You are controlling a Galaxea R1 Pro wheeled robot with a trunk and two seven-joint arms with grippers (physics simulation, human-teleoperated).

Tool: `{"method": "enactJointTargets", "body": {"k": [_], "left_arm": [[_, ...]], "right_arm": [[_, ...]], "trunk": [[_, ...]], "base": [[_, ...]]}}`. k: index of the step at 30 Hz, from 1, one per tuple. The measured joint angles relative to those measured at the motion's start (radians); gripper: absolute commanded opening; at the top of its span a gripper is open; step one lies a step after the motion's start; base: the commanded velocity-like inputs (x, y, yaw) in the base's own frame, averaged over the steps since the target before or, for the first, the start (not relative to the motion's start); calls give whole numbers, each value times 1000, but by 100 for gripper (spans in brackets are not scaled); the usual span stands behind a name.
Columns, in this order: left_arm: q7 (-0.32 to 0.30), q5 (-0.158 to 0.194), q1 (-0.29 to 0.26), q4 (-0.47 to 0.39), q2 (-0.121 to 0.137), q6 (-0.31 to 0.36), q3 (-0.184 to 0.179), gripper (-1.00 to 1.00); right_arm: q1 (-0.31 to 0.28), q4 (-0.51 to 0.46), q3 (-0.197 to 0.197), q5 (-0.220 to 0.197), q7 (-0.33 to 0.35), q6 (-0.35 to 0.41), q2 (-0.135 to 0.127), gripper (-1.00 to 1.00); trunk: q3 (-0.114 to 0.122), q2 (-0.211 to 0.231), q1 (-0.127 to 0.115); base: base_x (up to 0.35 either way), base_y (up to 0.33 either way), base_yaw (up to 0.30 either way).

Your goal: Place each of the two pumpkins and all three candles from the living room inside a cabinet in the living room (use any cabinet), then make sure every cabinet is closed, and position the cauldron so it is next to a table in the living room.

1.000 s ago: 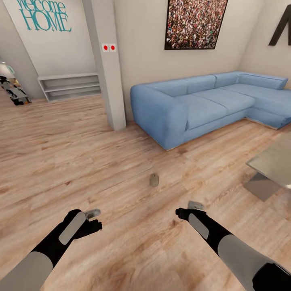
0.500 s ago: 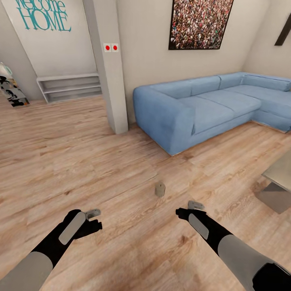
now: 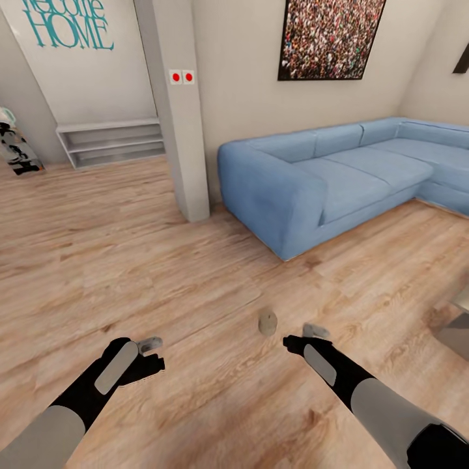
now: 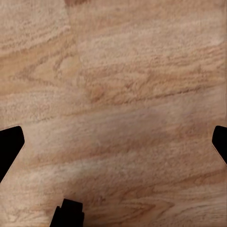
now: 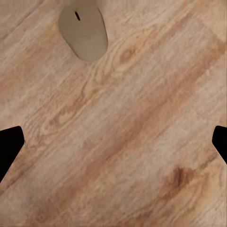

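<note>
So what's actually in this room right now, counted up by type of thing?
Candles: 1, the candle upright on the floor
Sofas: 1, the blue sofa
Wall pictures: 1, the crowd picture
Low shelves: 1, the grey shelf
Robot grippers: 2, left gripper, right gripper
Total: 6

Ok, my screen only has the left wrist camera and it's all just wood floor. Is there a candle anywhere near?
Observer: Yes. The head view shows a small beige candle standing on the floor, just ahead of the right gripper and a little to its inner side.
Operator: Is that hand holding it?
Observer: No. In the right wrist view the fingers are spread wide, with bare floor between them and the candle.
Operator: What's behind the candle?
Observer: A big blue sofa against the wall.
</note>
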Motion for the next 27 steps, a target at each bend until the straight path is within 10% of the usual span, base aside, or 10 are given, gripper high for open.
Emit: {"method": "enactJointTargets", "body": {"k": [15,27], "left_arm": [[0,-1,0,-2,0,0,-1,100],[0,0,0,-3,-7,-2,-3,100]], "right_arm": [[0,1,-7,-15,-5,26,1,100],[-4,45,-20,-22,-10,273,1,100]], "trunk": [[0,0,0],[0,0,0]], "base": [[307,49,0],[329,0,0]]}}
